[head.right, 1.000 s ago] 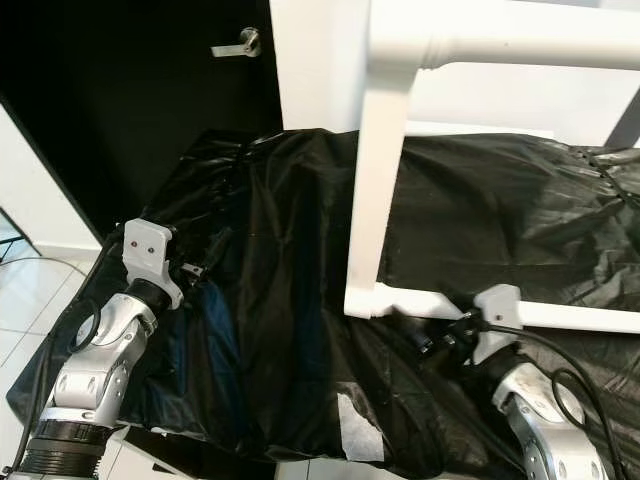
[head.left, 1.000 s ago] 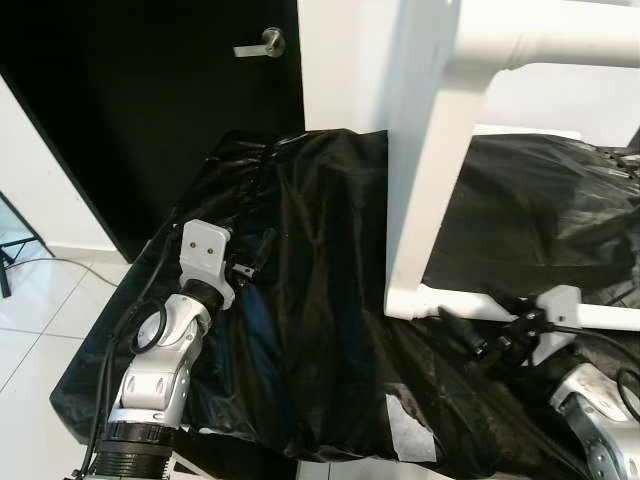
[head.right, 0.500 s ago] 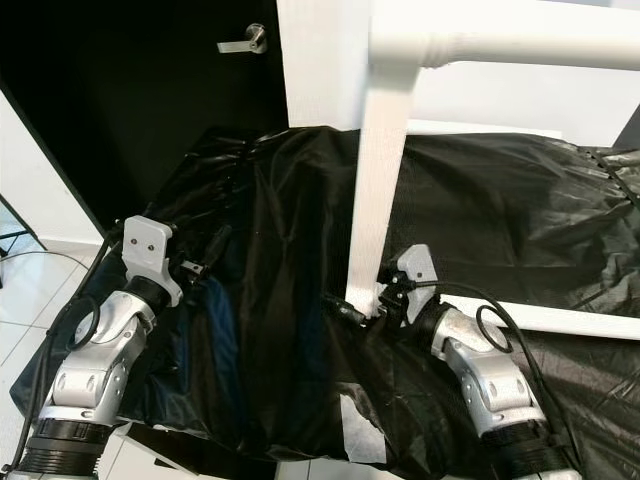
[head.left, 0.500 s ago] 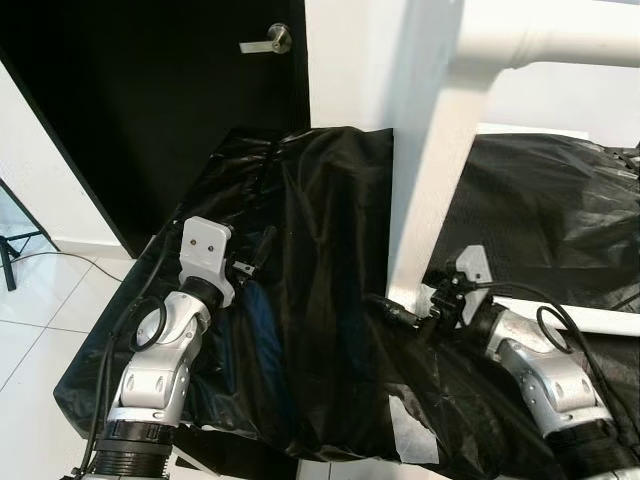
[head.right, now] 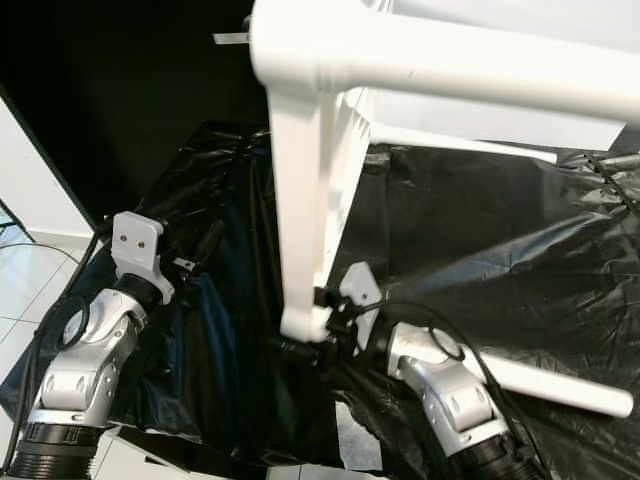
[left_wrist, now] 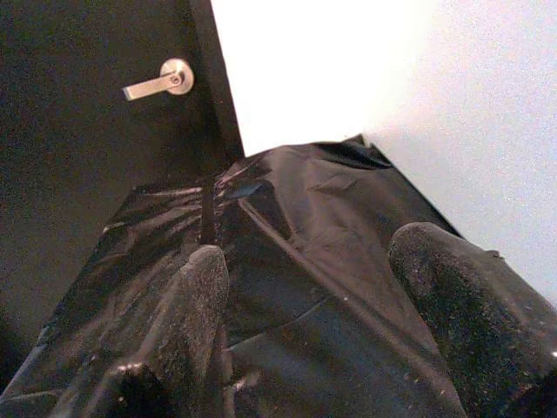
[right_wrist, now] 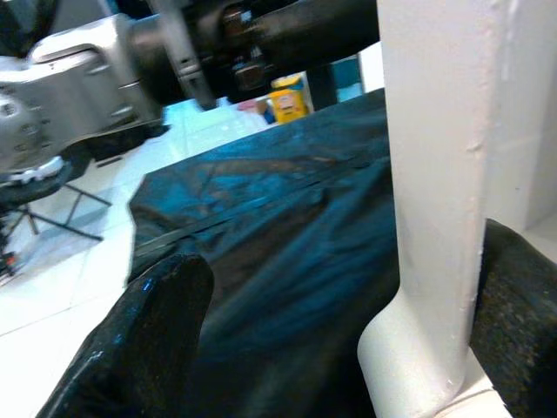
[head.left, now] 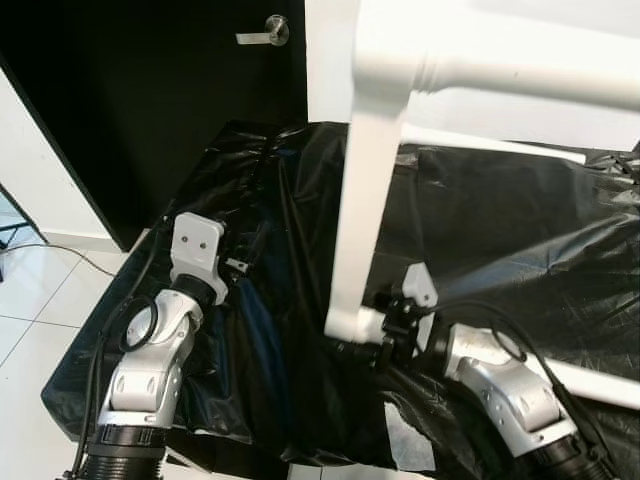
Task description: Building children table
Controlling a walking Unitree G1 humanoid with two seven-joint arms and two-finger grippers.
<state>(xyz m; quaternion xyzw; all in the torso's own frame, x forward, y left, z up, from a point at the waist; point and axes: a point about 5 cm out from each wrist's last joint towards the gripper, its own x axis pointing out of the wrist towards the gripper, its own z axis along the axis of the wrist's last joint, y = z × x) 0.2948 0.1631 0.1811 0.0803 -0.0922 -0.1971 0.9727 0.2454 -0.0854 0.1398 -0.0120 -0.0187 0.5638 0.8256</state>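
A white children's table frame stands tilted on a surface covered in black plastic sheet (head.left: 500, 230). Its upright leg (head.left: 360, 200) ends in a foot near the sheet's front, and a round rail (head.right: 560, 385) runs off to the right. My right gripper (head.left: 365, 332) is open at that foot. In the right wrist view the leg (right_wrist: 435, 174) rises between the two fingers (right_wrist: 139, 348), against the far one. My left gripper (head.left: 238, 266) rests open over the sheet to the left, apart from the frame, with nothing between its fingers (left_wrist: 196, 305).
Behind the surface is a black door with a silver lever handle (head.left: 265, 33) beside a white wall. A white patch (head.left: 405, 445) marks the sheet near its front edge. White tiled floor (head.left: 30, 300) lies to the left, and cables (head.left: 625, 160) sit at the far right.
My right gripper swung left from the lower right to the foot of the leg. The white frame has since tipped and turned, its leg now leaning further left.
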